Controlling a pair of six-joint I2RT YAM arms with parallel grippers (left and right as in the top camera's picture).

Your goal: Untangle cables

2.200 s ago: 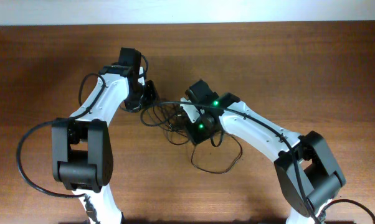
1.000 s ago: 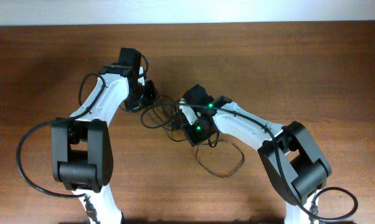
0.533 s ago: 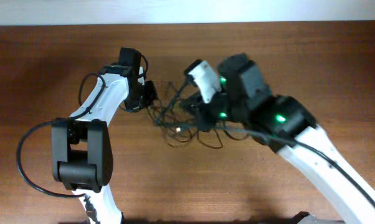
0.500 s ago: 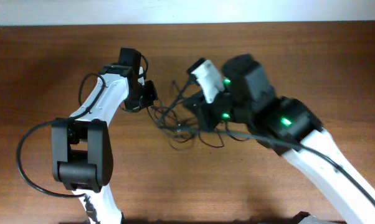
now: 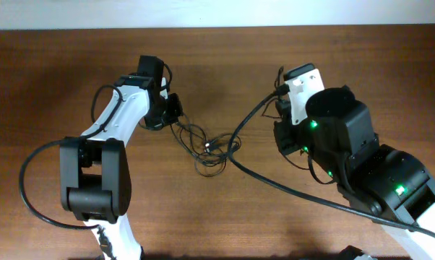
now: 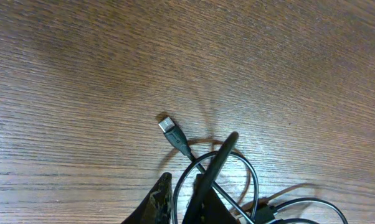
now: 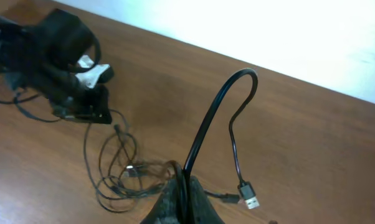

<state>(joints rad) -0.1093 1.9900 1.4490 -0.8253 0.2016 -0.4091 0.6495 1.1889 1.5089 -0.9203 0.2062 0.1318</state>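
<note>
Rising and swinging to the right since half a second ago, the right arm [image 5: 340, 137] is now standing high over the table [image 5: 51, 72], and one cable is lifted clear while the rest [image 5: 207, 148] are still lying bunched in loops. The left arm [image 5: 123, 115] is keeping its earlier station.

Right pincer [image 7: 183, 191]: the jaws are pressing fully together on one black strand. That strand is rising from between the fingers, arching over ahead of the pincer and hanging back down to a metal USB plug [image 7: 250, 201], which is dangling just right of the fingertips. The remaining cables are lying in loose loops on the table, below and to the left of this pincer.

Left pincer [image 6: 181, 198]: the jaws are standing nearly together, with a black strand projecting forward out of the narrow gap between them. A second plug [image 6: 168, 125] is lying flat on the wood just ahead of the fingertips, slightly to their left, its lead running back beneath them. Thin loops are curling just right of the tips.

Arm pose: the left arm is reaching forward and bending inward, holding its pincer low near the table. The right arm is folding upward, its wrist tilting down toward the loops.
</note>
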